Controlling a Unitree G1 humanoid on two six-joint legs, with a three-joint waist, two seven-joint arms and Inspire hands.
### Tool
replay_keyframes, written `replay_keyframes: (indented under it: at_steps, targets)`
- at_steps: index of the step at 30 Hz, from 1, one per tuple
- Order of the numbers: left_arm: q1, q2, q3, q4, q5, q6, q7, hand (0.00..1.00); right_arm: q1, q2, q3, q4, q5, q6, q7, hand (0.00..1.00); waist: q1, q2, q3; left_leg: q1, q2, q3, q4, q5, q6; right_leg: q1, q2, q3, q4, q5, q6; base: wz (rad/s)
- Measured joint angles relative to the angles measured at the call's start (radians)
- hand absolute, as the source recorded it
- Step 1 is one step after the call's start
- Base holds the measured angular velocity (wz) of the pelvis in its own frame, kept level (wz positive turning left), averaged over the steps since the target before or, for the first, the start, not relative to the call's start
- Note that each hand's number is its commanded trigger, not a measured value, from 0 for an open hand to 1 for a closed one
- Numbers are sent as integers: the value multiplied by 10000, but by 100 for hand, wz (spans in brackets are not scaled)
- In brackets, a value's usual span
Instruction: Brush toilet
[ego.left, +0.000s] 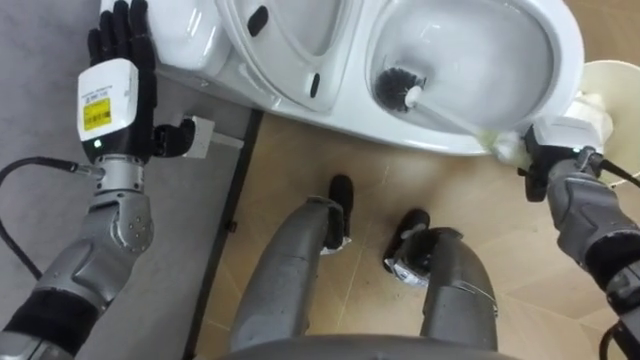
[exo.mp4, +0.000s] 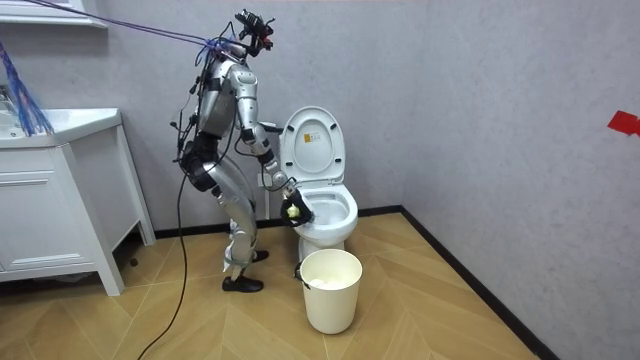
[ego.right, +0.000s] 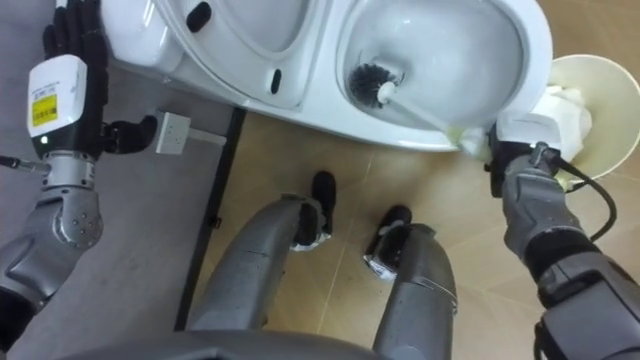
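Left hand (ego.left: 115, 75): fingers straight and close together, pointing away from the robot. The thumb is held out sideways. It holds nothing.
Left arm: bent at the elbow, with the forearm raised and the back of the hand facing the camera.
Box (ego.left: 198, 138): small and white, just right of the left thumb. Whether they touch cannot be told.
Lid (ego.left: 290, 45): raised, to the right of the left hand and a short way from it.
Toilet (ego.left: 562, 60): white, bowl open, lying between the two hands and nearer the right one.
Brush (ego.left: 445, 112): the dark bristle head is down inside the bowl. The white handle slants up over the near rim to the right hand, so the head lies forward and left of that hand.
Right hand (ego.left: 548, 150): fingers closed round the pale yellow-green end of the brush handle, just outside the bowl's near right edge.
Right arm: reaches forward and down, forearm at an angle to the handle, wrist just below the rim.
Bin (ego.left: 605, 66): pale and round with white material inside, just right of the right hand. In the room view it stands on the wooden floor in front of the toilet.
Stance: in the room view the robot stands at the toilet's left side, knees bent and trunk leaning slightly forward beside the bowl.
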Motion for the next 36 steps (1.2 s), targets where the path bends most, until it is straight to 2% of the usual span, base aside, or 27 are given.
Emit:
replay_keyframes:
  at_steps: [3, 6, 9, 12, 14, 16, 18, 20, 22, 26, 33, 36]
  targets:
    - [-95, 1, -67, 11, -19, -49, -42, 0, -219, -82, 50, 287, -221, -92, -3, 100, 62, 3, -1, -1, -7, -12, -20, -24, 47, 3, -20, 14, 14, 44, 65, -4]
    - [-444, 34, -243, 341, 11, -293, -85, 0, -401, -264, 325, 543, -147, -152, -86, 100, 281, 32, -2, -16, -16, -48, -11, -79, 78, 21, -16, -21, 16, 82, 94, 0]
    - [-724, 46, -483, 408, 10, -250, -105, 0, -911, -425, 647, 842, 153, -182, -193, 100, 570, 75, 57, -19, -14, -5, -34, -70, 96, -43, -13, 56, 37, 118, 103, -5]
    - [-872, 45, -585, 409, 12, -243, -91, 0, -1491, -409, 764, 1359, 1184, -361, -284, 100, 646, 50, 98, -97, -150, -6, -7, -63, 108, -197, -190, 66, 309, 19, 75, 12]
    - [-964, 47, -637, 331, 159, -227, 34, 0, -1920, -415, 736, 1902, 1906, -531, -477, 100, 666, -70, 175, -216, -306, 50, -33, -5, 182, -472, -383, 164, 611, -118, 73, 15]
    - [-954, 48, -614, 275, 294, -223, 156, 0, -2204, -424, 650, 2222, 2438, -607, -624, 100, 679, -114, 190, -346, -371, 67, -17, 4, 186, -652, -460, 219, 769, -194, 83, 9]
    - [-879, 54, -468, 211, 390, -220, 295, 0, -2241, -410, 521, 2273, 2913, -768, -620, 100, 666, -244, 209, -393, -367, 81, -8, 5, 184, -718, -452, 249, 794, -213, 65, 2]
    - [-787, 53, -264, 105, 497, -204, 336, 0, -2433, -396, -70, 2273, 2986, -905, -1134, 100, 605, -373, 248, -473, -377, 177, -2, 19, 190, -878, -499, 334, 899, -225, 57, 0]
    - [-659, 54, -137, 89, 777, -118, 336, 0, -2739, -424, -131, 2314, 2952, -869, -1516, 100, 498, -410, 232, -451, -372, 276, -1, 64, 227, -895, -550, 367, 940, -225, 57, -2]
    - [-552, 97, 26, -9, 1182, 40, 439, 0, -2732, -483, -133, 2305, 2697, -926, -2029, 100, 374, -694, 212, -429, -375, 288, 57, 65, 234, -873, -555, 389, 940, -217, 69, 0]
    - [-553, 92, -86, -103, 1192, 187, 276, 0, -2703, -470, -134, 2290, 2166, -920, -2305, 100, 356, -631, 171, -342, -385, 262, 114, 59, 334, -709, -576, 338, 905, -144, 168, -1]
    - [-552, 80, -141, -87, 1443, 323, 79, 0, -2621, -451, -124, 2301, 2007, -855, -2306, 100, 514, -494, 135, -339, -379, 259, 164, 46, 371, -687, -572, 336, 897, -125, 196, -1]
